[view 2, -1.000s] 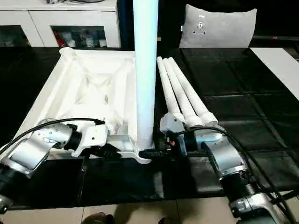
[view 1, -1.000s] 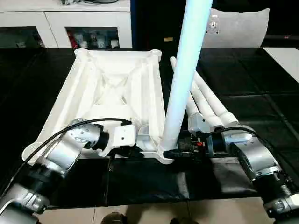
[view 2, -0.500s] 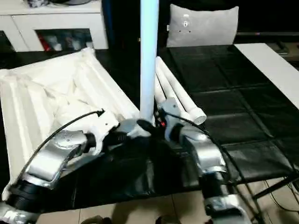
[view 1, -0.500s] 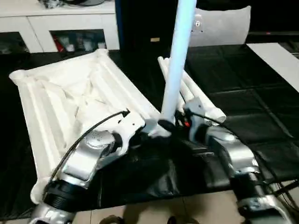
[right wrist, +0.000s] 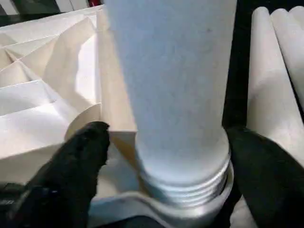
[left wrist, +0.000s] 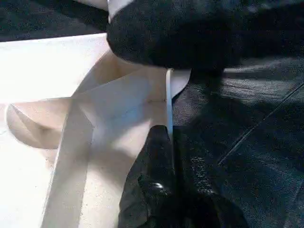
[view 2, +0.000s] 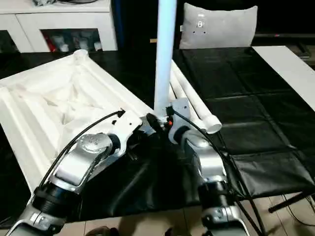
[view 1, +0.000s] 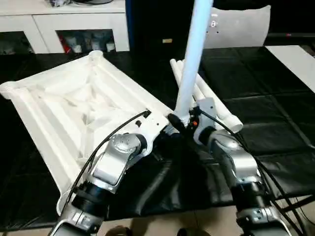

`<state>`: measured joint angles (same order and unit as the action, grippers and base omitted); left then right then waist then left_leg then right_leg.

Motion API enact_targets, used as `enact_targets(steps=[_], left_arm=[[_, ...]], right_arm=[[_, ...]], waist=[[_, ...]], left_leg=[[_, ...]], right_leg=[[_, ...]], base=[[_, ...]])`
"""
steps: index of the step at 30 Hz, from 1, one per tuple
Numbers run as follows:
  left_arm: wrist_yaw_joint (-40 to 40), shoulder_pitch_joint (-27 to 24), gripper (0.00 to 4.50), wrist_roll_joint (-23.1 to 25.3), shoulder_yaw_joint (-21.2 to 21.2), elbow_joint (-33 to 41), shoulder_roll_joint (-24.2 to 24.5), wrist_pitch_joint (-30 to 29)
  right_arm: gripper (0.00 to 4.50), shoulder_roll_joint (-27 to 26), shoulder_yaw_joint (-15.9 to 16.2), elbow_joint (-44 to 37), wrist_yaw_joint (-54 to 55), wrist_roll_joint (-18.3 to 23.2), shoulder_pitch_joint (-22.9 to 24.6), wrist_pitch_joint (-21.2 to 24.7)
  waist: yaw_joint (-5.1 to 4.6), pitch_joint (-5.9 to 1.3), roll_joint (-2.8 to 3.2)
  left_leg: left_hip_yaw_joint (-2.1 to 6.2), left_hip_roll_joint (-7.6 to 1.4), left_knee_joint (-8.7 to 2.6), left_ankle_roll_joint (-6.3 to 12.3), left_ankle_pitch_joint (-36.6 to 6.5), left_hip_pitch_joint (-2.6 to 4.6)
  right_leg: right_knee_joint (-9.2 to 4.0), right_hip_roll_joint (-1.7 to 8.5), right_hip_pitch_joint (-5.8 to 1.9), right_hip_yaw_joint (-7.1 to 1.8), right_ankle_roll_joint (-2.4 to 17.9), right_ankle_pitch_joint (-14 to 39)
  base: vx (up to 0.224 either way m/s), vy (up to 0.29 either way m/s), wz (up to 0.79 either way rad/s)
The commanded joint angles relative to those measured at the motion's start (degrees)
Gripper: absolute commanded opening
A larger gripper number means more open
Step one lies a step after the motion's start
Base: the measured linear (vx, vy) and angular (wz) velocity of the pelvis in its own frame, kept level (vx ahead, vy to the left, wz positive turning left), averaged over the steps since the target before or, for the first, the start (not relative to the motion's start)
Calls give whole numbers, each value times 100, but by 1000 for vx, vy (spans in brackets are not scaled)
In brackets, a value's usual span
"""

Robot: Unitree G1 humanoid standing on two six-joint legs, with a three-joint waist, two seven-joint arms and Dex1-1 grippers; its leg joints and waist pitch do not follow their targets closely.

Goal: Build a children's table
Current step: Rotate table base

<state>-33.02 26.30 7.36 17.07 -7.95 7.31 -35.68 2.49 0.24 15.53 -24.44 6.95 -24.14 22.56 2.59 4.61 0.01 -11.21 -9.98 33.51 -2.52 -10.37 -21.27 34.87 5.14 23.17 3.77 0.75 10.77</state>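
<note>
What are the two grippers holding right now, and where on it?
The right gripper straddles the upright leg near its threaded base; contact is unclear. The left gripper pinches the table top at its corner rim.

Upright leg [view 1: 193,54] (between forearms) mid-path

Tabletop [view 1: 74,113] has swung round since 1 s ago: it sat square-on with its long sides running away from the robot, now it lies diagonal, far end off to the left, the corner with the socket [right wrist: 190,204] pointing near-right. Most of the turn happened in the first half second. Upright leg [view 1: 193,59] went with that corner and now stands further from the near table edge, close against the three loose legs [view 1: 216,105]. Both forearms are now angled inward and reach further out. Left hand [left wrist: 166,156] and right hand [right wrist: 166,180] have stayed at that corner through the turn.
</note>
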Motion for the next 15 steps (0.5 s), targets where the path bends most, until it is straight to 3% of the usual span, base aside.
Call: enact_targets(steps=[1,5,8,9,10,12,15], left_arm=[[213,257,0,95,5,-125,19,233],[153,346,53,-92,-147,-319,16,209],[209,341,73,-270,-368,-313,-97,410],[340,286,88,-355,-543,-246,-187,569],[483,231,97,-559,-835,-102,-288,613],[550,203,97,-662,-985,-16,-332,619],[715,83,97,-844,-1470,309,-158,402]], right_arm=[[446,-24,153,-286,-302,245,175,247],[450,95,90,-970,-248,354,387,364],[450,136,-29,-1567,-151,456,590,447],[450,127,-89,-1833,-88,483,721,431],[450,146,-124,-2177,-86,614,865,601],[450,162,-128,-2348,-115,702,931,732],[450,316,24,-2740,-247,757,1152,1084]], waist=[[24,-376,-1],[40,-403,-21],[36,-435,-25],[54,-448,-54],[64,-450,-46],[97,-445,-48],[103,-441,-49]], left_leg=[[161,-292,-423,173,-1282,62],[173,-294,-422,136,-1263,40],[168,-304,-393,198,-1032,41],[156,-302,-378,244,-920,32],[154,-309,-375,286,-863,33],[147,-309,-374,339,-841,27],[148,-304,-369,321,-892,22]], right_leg=[[-503,319,-253,-290,992,1437],[-501,339,-280,-288,892,1503],[-459,341,-269,-291,995,1151],[-442,342,-284,-290,1049,1000],[-425,334,-275,-289,1094,869],[-422,339,-292,-288,1147,809],[-421,333,-298,-279,1130,930]], base=[[0,0,0],[0,0,0],[0,0,0],[0,0,0],[0,0,0],[0,0,0],[0,0,0]])
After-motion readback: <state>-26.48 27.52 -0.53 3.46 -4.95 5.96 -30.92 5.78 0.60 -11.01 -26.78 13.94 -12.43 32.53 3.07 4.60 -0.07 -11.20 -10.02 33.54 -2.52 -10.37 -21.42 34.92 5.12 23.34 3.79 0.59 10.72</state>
